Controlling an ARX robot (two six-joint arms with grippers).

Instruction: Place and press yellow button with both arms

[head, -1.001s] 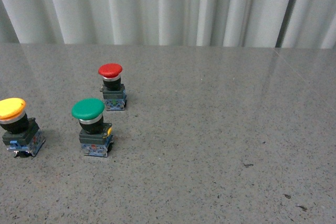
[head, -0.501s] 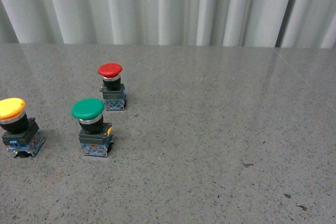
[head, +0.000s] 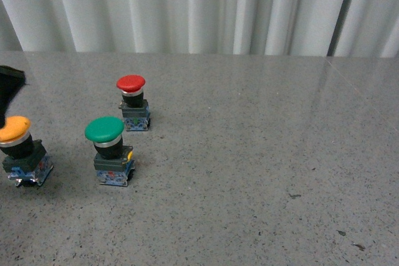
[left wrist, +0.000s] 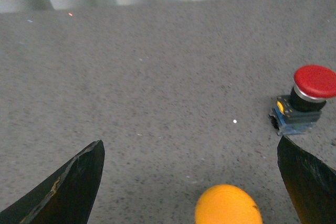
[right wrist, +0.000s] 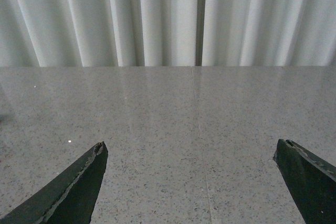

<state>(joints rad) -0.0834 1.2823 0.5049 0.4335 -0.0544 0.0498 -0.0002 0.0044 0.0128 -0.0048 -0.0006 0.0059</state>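
yellow button (head: 20, 147) at far left, left gripper (left wrist: 190, 142) wide open above it

far left edge of the front view, mid-height: black tip of the left arm (head: 9, 88), just above the orange-yellow cap in the frame. directly beneath, at the lower left: the yellow button, upright on the grey speckled table (head: 262, 154), black body on a blue-grey base, partly in shadow. through the left wrist camera: left jaws spread wide, both dark fingers (left wrist: 68, 187) clear of everything, nothing held, the yellow cap in the gap between them, nearer the wrist than the fingertips, untouched. a little right of the yellow button, lower left of the front view: green button (head: 109, 151), upright, near but apart. further up and slightly right, left of centre: red button (head: 133, 103), upright, smaller in the frame, behind the green one; also in the left wrist view, near one finger, not touching. centre and right of the frame: grey tabletop with a few dark specks at lower right. along the top: white pleated curtain (head: 187, 4). in the right wrist view: right gripper (right wrist: 190, 144) spread just as wide, nothing between the jaws, table and curtain ahead.
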